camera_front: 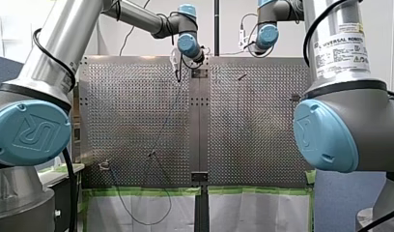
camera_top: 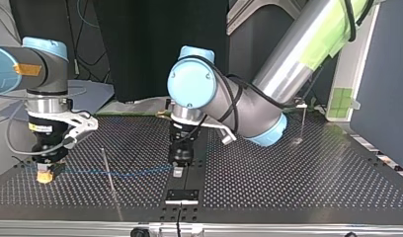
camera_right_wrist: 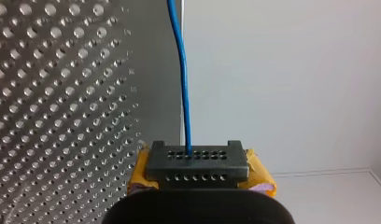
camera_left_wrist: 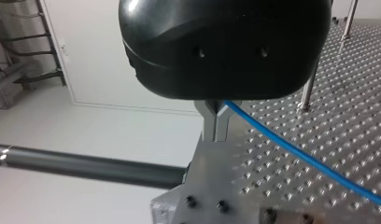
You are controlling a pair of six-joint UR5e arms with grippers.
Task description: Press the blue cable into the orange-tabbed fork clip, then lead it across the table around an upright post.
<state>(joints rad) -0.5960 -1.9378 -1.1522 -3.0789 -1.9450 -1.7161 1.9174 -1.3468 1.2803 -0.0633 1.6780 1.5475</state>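
In the top view the blue cable (camera_top: 135,173) runs low over the table between my two grippers. My left gripper (camera_top: 178,170) is shut on it; in the left wrist view the cable (camera_left_wrist: 291,149) comes out from between the closed metal fingers (camera_left_wrist: 215,122). My right gripper (camera_top: 45,174), with yellow pads (camera_right_wrist: 259,173), is shut on the black holed block (camera_right_wrist: 197,161) at the cable's end. A thin upright post (camera_top: 108,170) stands between the grippers, right by the cable. In the front view the cable (camera_front: 163,125) leads back to a small clip (camera_front: 104,166).
A second post (camera_top: 303,123) stands at the top view's far right, seen beside my left gripper as post (camera_left_wrist: 310,88). A black bracket (camera_top: 181,195) sits at the table's near edge below my left gripper. Green tape (camera_front: 142,191) lines the front view's near edge.
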